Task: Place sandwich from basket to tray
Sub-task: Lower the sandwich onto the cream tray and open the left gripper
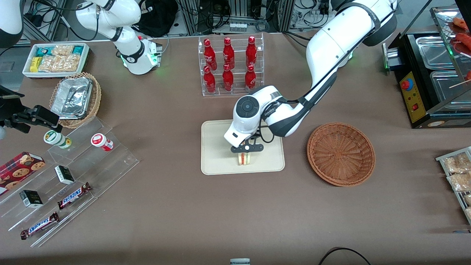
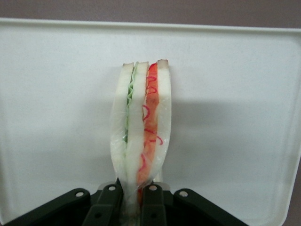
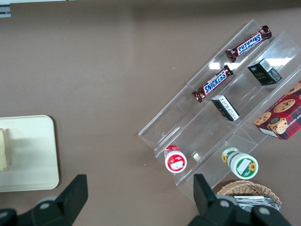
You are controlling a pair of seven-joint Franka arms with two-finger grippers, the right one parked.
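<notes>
My left gripper (image 1: 247, 149) reaches down over the cream tray (image 1: 211, 162), shut on the sandwich (image 1: 244, 159). The wedge stands upright at the tray's half nearer the front camera; I cannot tell whether it touches the tray. In the left wrist view the black fingers (image 2: 109, 200) pinch the wrapped sandwich (image 2: 143, 127) by one end, its green and orange-red layers showing against the tray (image 2: 235, 94). The reddish-brown basket (image 1: 341, 153) holds nothing and lies beside the tray, toward the working arm's end. The right wrist view catches the tray (image 3: 28, 155) and a sliver of the sandwich (image 3: 3, 150).
A clear rack of red bottles (image 1: 230, 66) stands farther from the front camera than the tray. A stepped acrylic shelf with snacks (image 1: 66, 176), a tan basket of foil trays (image 1: 75, 99) and a white snack bin (image 1: 55, 59) lie toward the parked arm's end. A black food warmer (image 1: 434, 73) stands toward the working arm's end.
</notes>
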